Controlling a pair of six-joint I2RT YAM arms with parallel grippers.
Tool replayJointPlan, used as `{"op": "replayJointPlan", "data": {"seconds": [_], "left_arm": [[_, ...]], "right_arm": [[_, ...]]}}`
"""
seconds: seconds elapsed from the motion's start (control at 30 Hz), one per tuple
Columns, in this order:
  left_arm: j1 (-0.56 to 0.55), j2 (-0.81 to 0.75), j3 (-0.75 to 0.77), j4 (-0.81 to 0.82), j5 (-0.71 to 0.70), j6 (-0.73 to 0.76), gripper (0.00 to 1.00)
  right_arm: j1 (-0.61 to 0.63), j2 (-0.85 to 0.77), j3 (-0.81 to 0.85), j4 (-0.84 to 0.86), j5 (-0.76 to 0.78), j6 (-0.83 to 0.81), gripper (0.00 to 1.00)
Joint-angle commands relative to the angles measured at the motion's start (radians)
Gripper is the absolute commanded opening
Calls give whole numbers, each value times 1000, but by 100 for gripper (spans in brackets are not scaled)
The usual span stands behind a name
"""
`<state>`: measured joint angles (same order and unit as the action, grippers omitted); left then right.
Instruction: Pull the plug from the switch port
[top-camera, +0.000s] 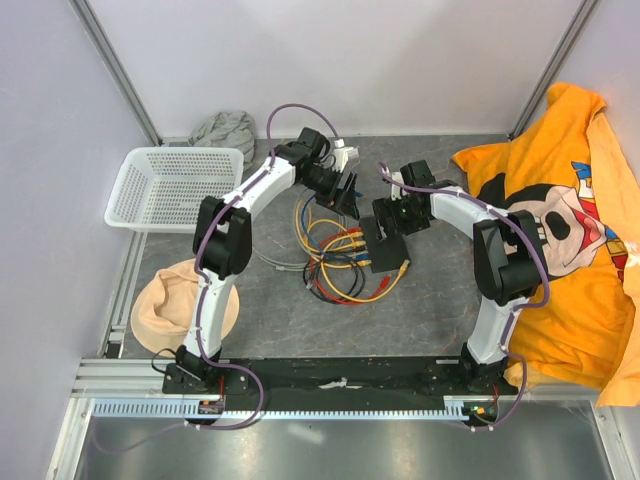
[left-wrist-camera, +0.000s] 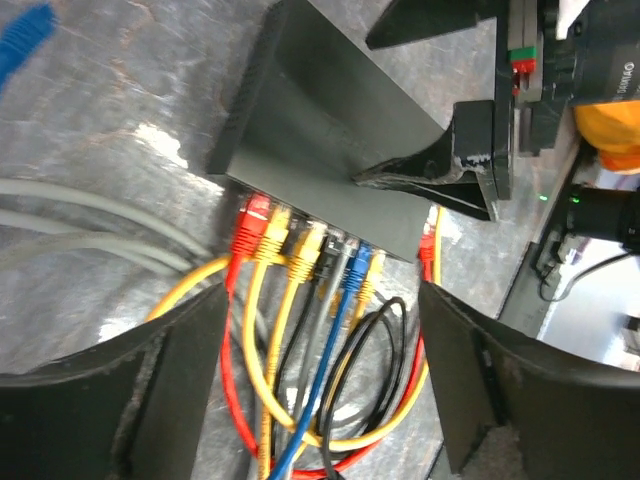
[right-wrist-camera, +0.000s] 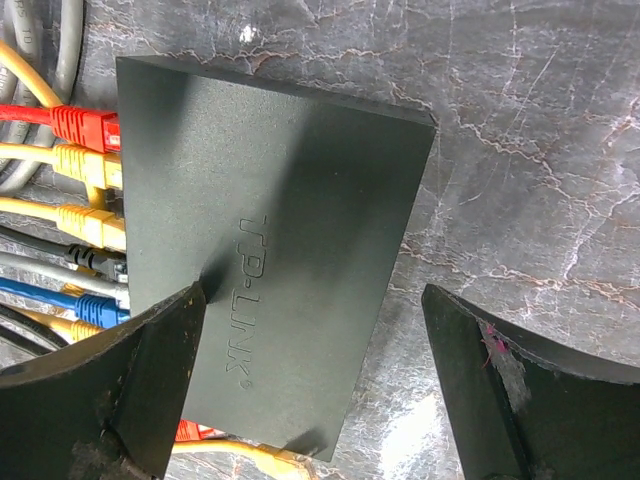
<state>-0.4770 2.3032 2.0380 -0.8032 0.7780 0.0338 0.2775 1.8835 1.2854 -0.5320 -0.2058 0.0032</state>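
The switch (top-camera: 386, 252) is a flat matte-black box lying mid-table; it also shows in the left wrist view (left-wrist-camera: 320, 130) and, with its raised lettering, in the right wrist view (right-wrist-camera: 270, 230). A row of plugs sits in its sockets: red (left-wrist-camera: 252, 225), two yellow, black, grey, blue (left-wrist-camera: 355, 275) and yellow. The red plug (right-wrist-camera: 85, 127) also shows in the right wrist view. My left gripper (left-wrist-camera: 320, 380) is open and empty above the coloured cables, just short of the plugs. My right gripper (right-wrist-camera: 315, 350) is open over the switch, one finger (right-wrist-camera: 150, 370) touching its top.
A tangle of coloured cables (top-camera: 335, 260) lies left of the switch, with grey cables (left-wrist-camera: 80, 230) beside it. A white basket (top-camera: 175, 185) stands at the back left, a beige cloth (top-camera: 165, 305) at the near left, and an orange shirt (top-camera: 560, 210) at the right.
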Motion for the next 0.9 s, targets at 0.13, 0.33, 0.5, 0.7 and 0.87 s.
{"op": "replayJointPlan", "data": {"seconds": [0.13,0.33,0.5,0.7,0.87], "left_arm": [[5,61,33,22,72,44,80],[5,98,71,4,38,74,79],[6,75,50,1,7,43,79],[6,67,62,22,-29,2,79],[11,53,74,25,20,15,79]], "right_arm": [[2,31,15,1,25,-25,98],[2,29,19,-14,25,-28,98],[2,37,26,-63,14,-45,98],[2,72,92,-109,-29,-49,98],[2,85,130,-121,-30,-55,98]]}}
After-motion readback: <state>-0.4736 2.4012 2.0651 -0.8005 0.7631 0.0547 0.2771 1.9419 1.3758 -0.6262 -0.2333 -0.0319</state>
